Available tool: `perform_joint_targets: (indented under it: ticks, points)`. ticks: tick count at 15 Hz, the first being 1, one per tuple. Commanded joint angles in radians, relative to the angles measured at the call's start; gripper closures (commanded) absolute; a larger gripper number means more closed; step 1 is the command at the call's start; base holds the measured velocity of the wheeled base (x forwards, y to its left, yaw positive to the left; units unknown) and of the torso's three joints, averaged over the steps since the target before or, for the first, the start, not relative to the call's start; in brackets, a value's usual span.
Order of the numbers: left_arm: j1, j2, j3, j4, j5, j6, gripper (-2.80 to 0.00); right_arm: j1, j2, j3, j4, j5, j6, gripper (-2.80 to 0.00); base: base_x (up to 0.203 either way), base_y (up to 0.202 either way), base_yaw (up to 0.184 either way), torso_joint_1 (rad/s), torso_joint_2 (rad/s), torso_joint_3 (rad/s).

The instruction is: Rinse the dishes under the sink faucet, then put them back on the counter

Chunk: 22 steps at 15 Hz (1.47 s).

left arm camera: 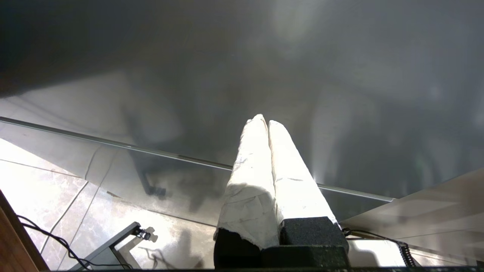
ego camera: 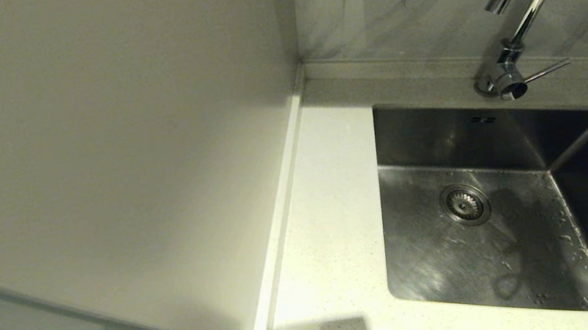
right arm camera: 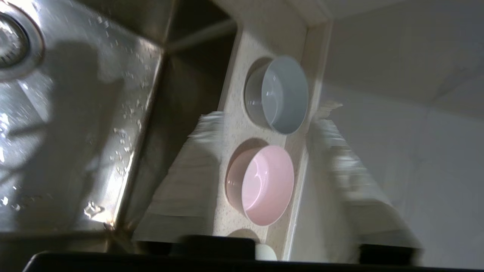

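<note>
Right wrist view: right gripper [right arm camera: 266,151] spread wide, empty, above pink bowl [right arm camera: 261,185]; left gripper [left arm camera: 267,122] closed, empty.

A plain off-white wall panel [ego camera: 109,156] is seen filling one side of the head view, met at the corner by grey marbled wall tiles [ego camera: 421,3]. In the left wrist view, pale marbled floor tiles [left arm camera: 45,189] are crossed by a black cable [left arm camera: 56,241], with a grey metal bracket [left arm camera: 113,243] lying beside it.
</note>
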Motion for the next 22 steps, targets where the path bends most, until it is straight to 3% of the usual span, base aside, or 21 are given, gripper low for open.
perform_joint_targets:
  ticks: [1,4,6,9,11,17,20,22]
  points:
    - [0.0,-0.003,0.0,-0.001,0.0,-0.001,0.0,0.02,-0.067,0.009,0.004,0.001,0.019,0.0,0.0,0.0,0.0,0.0,0.0,0.0]
    - [0.0,-0.003,0.0,-0.001,0.0,-0.001,0.0,0.098,-0.153,0.021,0.127,-0.006,0.169,0.0,0.0,0.0,0.0,0.0,0.0,0.0]
    - [0.0,-0.003,0.0,-0.001,0.0,-0.001,0.0,0.106,-0.187,-0.003,0.188,-0.038,0.317,0.0,0.0,0.0,0.0,0.0,0.0,0.0]
    - [0.0,-0.003,0.0,-0.001,0.0,-0.001,0.0,0.105,-0.263,-0.068,0.19,-0.049,0.438,0.0,0.0,0.0,0.0,0.0,0.0,0.0]
    - [-0.001,-0.005,0.0,-0.001,0.0,-0.001,0.0,0.107,-0.388,-0.011,0.188,-0.048,0.453,0.0,0.0,0.0,0.0,0.0,0.0,0.0]
    - [-0.001,-0.005,0.0,-0.001,0.0,0.001,0.0,0.141,-0.889,0.429,0.043,0.001,0.456,0.0,0.0,0.0,0.0,0.0,0.0,0.0]
    - [0.0,-0.003,0.0,-0.001,0.0,0.0,0.0,0.155,-0.962,0.582,-0.14,-0.032,0.463,0.0,0.0,0.0,0.0,0.0,0.0,0.0]
    - [0.0,-0.003,0.0,-0.001,0.0,-0.001,0.0,0.158,-0.962,0.621,-0.149,-0.034,0.469,0.0,0.0,0.0,0.0,0.0,0.0,0.0]
